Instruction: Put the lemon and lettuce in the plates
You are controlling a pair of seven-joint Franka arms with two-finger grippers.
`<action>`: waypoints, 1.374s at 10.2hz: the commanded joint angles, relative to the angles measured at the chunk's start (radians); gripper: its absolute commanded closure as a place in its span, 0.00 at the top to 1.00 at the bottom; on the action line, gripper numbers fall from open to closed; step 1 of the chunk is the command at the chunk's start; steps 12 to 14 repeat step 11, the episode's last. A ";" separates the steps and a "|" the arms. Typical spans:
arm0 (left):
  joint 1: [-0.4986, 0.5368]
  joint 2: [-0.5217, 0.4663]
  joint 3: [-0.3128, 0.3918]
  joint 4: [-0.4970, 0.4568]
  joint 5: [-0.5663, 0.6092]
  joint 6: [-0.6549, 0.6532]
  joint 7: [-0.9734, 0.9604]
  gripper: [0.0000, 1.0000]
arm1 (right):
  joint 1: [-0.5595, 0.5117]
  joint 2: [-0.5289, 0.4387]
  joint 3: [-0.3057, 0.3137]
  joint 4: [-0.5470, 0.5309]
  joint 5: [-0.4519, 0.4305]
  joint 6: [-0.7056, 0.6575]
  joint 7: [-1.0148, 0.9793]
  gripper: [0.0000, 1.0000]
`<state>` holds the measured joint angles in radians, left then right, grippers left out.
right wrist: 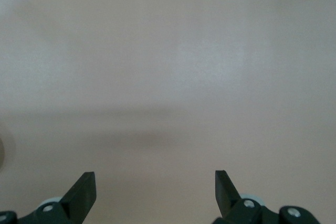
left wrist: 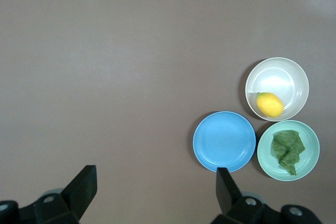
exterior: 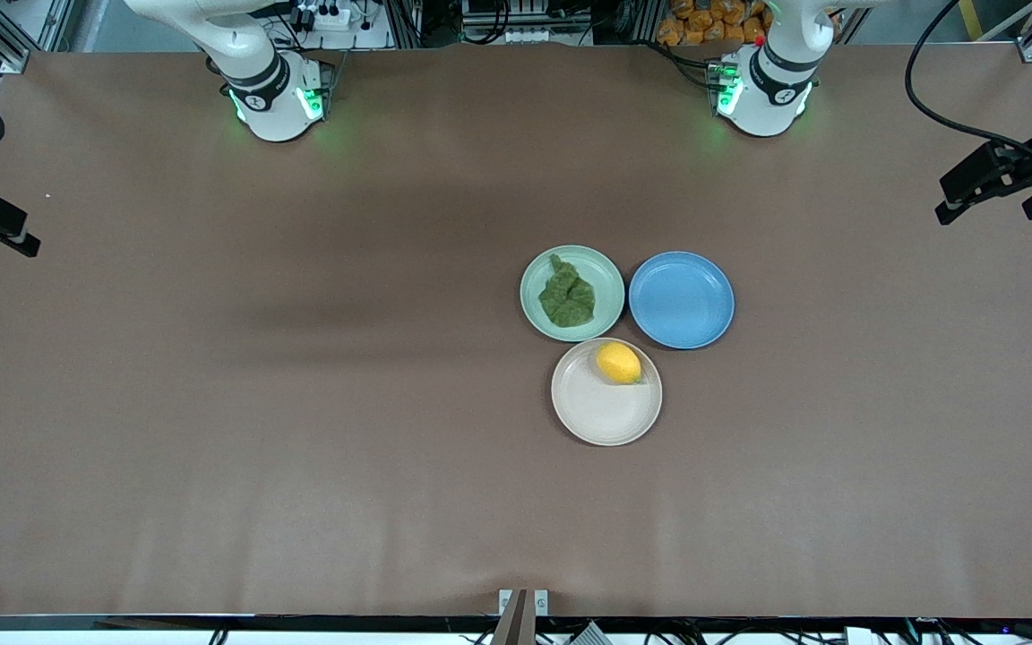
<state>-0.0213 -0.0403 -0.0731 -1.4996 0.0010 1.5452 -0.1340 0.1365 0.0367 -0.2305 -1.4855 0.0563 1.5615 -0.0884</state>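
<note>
Lemon (exterior: pixel 619 363) in beige plate (exterior: pixel 601 417), lettuce (exterior: pixel 567 293) in mint plate (exterior: pixel 534 291); brown table (exterior: pixel 256 403); both claws spread wide.

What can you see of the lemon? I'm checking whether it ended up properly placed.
The lemon is small, oval and bright yellow, with a smooth, slightly glossy skin and a pointed tip. It lies on its side in the beige plate, off centre, against the rim nearest the green plate. Only the beige plate touches it; no pincer is near.
</note>
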 commanded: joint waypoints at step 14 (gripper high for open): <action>0.012 -0.020 -0.054 -0.001 0.045 -0.047 0.024 1.00 | -0.178 -0.112 0.272 -0.157 -0.023 0.038 0.003 1.00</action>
